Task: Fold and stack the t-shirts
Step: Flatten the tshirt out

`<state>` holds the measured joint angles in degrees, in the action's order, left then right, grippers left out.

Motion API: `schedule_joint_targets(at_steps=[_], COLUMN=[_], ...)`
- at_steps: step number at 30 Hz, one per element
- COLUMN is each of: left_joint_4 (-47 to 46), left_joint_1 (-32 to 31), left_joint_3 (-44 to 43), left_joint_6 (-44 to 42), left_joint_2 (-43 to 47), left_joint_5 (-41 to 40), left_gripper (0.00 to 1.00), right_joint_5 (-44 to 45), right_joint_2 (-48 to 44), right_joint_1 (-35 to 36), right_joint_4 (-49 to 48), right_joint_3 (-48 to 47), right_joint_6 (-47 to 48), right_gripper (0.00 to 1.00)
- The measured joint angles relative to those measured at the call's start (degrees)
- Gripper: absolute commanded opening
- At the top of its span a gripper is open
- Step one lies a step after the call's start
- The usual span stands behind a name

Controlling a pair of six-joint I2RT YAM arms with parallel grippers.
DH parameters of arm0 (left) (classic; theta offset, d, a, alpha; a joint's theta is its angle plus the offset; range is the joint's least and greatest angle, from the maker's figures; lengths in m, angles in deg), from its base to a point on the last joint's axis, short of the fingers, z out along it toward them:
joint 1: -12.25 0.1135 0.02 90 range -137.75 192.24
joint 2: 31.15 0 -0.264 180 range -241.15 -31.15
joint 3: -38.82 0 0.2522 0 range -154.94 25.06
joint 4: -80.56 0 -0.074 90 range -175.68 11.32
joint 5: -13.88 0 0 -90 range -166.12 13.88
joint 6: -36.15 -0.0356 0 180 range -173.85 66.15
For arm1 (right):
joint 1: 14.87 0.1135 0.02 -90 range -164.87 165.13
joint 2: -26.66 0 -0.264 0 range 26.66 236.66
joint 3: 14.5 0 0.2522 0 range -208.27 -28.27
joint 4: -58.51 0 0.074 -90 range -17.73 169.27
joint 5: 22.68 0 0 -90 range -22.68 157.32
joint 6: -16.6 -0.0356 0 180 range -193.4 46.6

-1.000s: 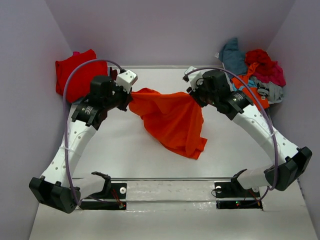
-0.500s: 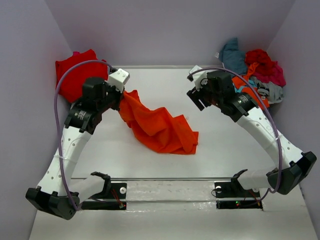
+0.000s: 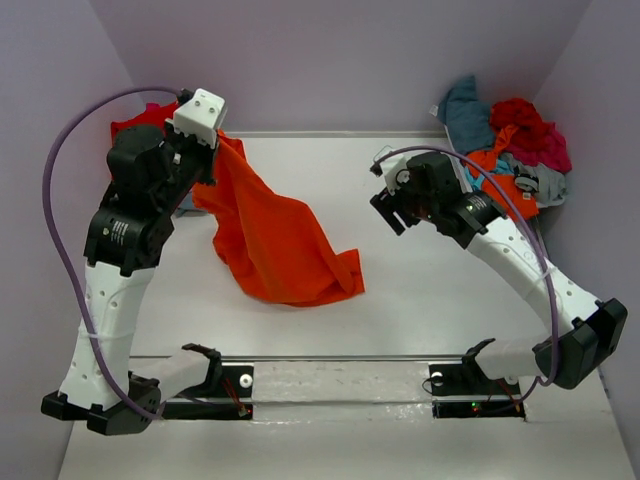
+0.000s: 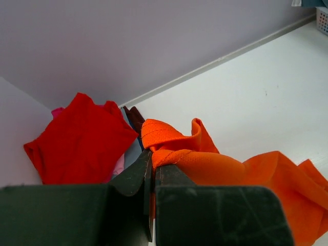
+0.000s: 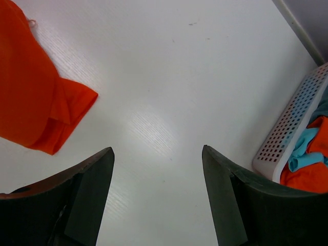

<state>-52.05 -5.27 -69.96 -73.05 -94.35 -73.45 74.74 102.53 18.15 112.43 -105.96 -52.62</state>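
A bright orange t-shirt (image 3: pixel 270 240) hangs from my left gripper (image 3: pixel 213 165), which is raised at the back left; its lower part lies crumpled on the table. In the left wrist view the left gripper (image 4: pixel 152 160) is shut on a hem of the orange t-shirt (image 4: pixel 220 169). Behind it, a red t-shirt (image 4: pixel 77 136) lies on a small stack against the wall, partly hidden by the arm in the top view (image 3: pixel 132 125). My right gripper (image 3: pixel 388 208) hovers open over bare table (image 5: pixel 156 154), apart from the orange t-shirt's sleeve (image 5: pixel 36 107).
A white perforated basket (image 5: pixel 292 130) at the back right holds a heap of t-shirts (image 3: pixel 510 140) in teal, red, magenta, orange and grey. Purple walls close in the table on three sides. Both arm bases sit at the near edge.
My right gripper has let go of the orange t-shirt and opened, staying roughly in place. My left gripper has lifted its end up and toward the back left, and the free end dropped onto the table.
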Motion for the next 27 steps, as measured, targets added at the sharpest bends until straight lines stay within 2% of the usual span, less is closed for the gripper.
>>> schedule_joint_targets(at_steps=[6, 10, 16, 21, 27], left_joint_4=[1.01, 1.92, 3.43, 4.17, 4.15], left_joint_1=[0.0, -0.02, -0.07, -0.44, -0.52], left_joint_3=[-1.09, -1.09, -1.66, -0.81, 2.93], left_joint_6=[-0.83, -1.38, -2.89, -3.48, -3.45], left_joint_2=[-1.31, -1.95, -2.27, -3.34, -3.19], left_joint_5=[-0.22, -0.2, 0.13, 0.35, 0.42], left_gripper=[0.06, 0.05, 0.05, 0.05, 0.05], right_joint_5=[-2.86, -3.91, -8.76, -12.31, -16.92], right_joint_2=[0.37, 3.21, 7.37, 15.37, 25.94], right_joint_1=[0.0, -0.09, -2.23, -3.3, -3.48], right_joint_4=[-0.92, -1.75, -3.74, -4.44, -4.74], right_joint_3=[1.73, 4.17, 2.86, -4.63, -6.32], right_joint_6=[-1.53, -2.69, -6.16, -8.96, -11.08], right_gripper=[0.75, 0.75, 0.75, 0.72, 0.69])
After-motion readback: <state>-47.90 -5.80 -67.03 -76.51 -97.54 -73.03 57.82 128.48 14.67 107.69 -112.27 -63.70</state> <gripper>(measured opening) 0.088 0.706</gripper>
